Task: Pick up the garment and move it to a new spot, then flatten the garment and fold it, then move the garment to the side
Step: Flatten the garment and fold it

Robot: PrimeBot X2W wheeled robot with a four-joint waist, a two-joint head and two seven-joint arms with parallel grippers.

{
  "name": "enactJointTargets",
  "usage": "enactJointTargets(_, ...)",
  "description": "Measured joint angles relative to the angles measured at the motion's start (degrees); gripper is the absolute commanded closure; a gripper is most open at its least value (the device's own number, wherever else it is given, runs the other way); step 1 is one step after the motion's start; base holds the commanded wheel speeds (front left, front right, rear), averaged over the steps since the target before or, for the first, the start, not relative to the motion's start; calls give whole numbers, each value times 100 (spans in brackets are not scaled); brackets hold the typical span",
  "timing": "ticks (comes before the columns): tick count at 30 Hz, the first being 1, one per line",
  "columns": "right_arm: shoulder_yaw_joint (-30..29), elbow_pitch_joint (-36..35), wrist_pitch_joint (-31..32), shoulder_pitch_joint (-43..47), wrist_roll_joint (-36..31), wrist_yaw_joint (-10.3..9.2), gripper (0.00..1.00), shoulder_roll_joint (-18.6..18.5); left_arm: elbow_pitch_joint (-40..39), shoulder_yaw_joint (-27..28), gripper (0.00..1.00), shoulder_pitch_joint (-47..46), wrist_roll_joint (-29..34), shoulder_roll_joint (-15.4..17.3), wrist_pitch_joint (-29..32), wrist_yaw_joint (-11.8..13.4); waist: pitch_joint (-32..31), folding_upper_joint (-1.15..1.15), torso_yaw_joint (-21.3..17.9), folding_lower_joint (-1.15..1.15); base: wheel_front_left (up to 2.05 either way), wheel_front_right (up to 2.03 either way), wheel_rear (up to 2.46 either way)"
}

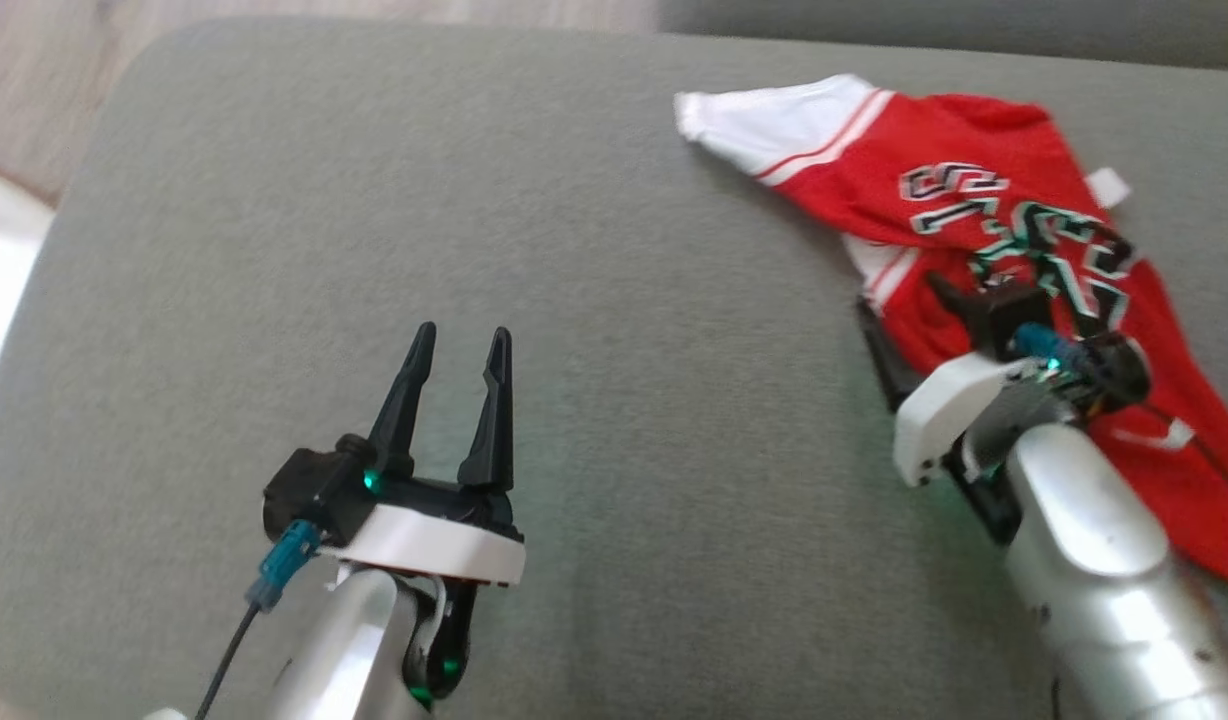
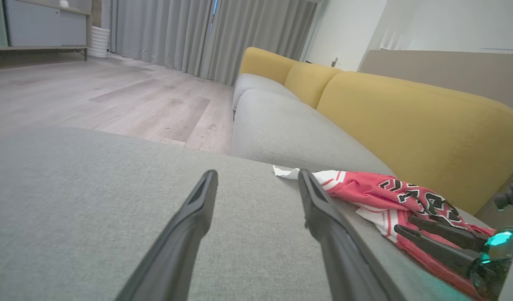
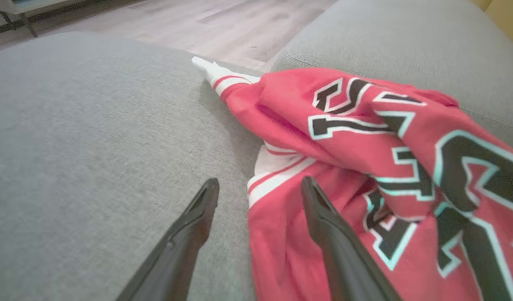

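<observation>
Right pincer [image 3: 258, 182], spread apart, straddles an edge of the red garment [image 1: 984, 140] heaped at the right of the grey cushion [image 1: 574, 250]; left pincer [image 1: 462, 335] gapes over its left half. Black lettering is unreadable.

The head camera looks steeply down on the grey cushion [image 1: 614, 300] from above, at mid range. Both wrist cameras sit low and close over that cushion, facing nearly level across it toward the wood floor [image 2: 114, 96]. All three views share the red jersey [image 1: 959, 225].
</observation>
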Motion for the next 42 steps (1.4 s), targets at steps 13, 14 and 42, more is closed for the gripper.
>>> enactJointTargets(13, -193, 1868, -215, -1156, -407, 0, 100, -23, 3, -179, 0, -78, -165, -1, 0, 107, 263, 0, 508, 0, 0, 0, 0)
enactJointTargets(14, -151, 1925, -310, -1159, -377, 0, 100, 34, 4, -178, 0, -78, -165, -1, 0, 112, 246, 0, 491, 0, 0, 0, 0)
enactJointTargets(42, 5194, -1118, -1139, -539, 3214, 0, 0, 15, 110, 606, 0, 411, 164, 1, 0, 49, -661, 0, -191, -2, 0, 0, 0)
